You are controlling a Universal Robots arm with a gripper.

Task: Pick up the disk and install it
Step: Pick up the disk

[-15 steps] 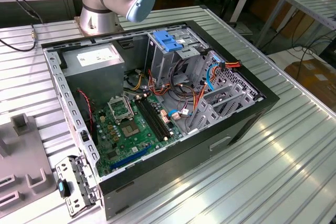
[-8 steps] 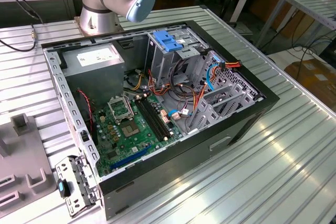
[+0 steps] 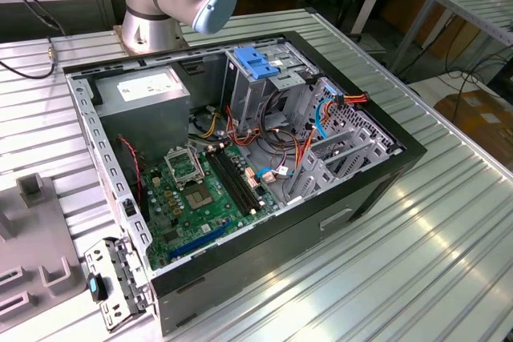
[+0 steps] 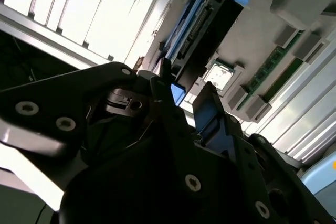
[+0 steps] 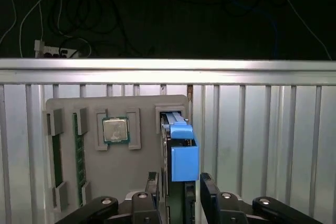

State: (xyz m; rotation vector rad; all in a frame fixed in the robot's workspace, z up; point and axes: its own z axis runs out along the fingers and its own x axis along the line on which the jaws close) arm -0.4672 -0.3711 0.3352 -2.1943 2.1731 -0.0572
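The dark-grey hard disk with bright blue plastic side rails stands on edge in a slot of the grey moulded holder tray. The black gripper sits astride its free end. I cannot tell whether it has clamped on the disk or merely surrounds it.

The tray lies on the ribbed aluminium bench, to the exterior view's left of the open black computer case.

My worry is the hold. If it lands on a blue rail, the plastic may flex and let the disk tilt. A pull that is not straight could jam the disk in its slot and drag the tray. That would jolt the square silver processor chip just beside it and the green memory sticks farther along.

Inside the case, the loose red and orange cables near the metal drive cage look ready to snag a tilted disk.
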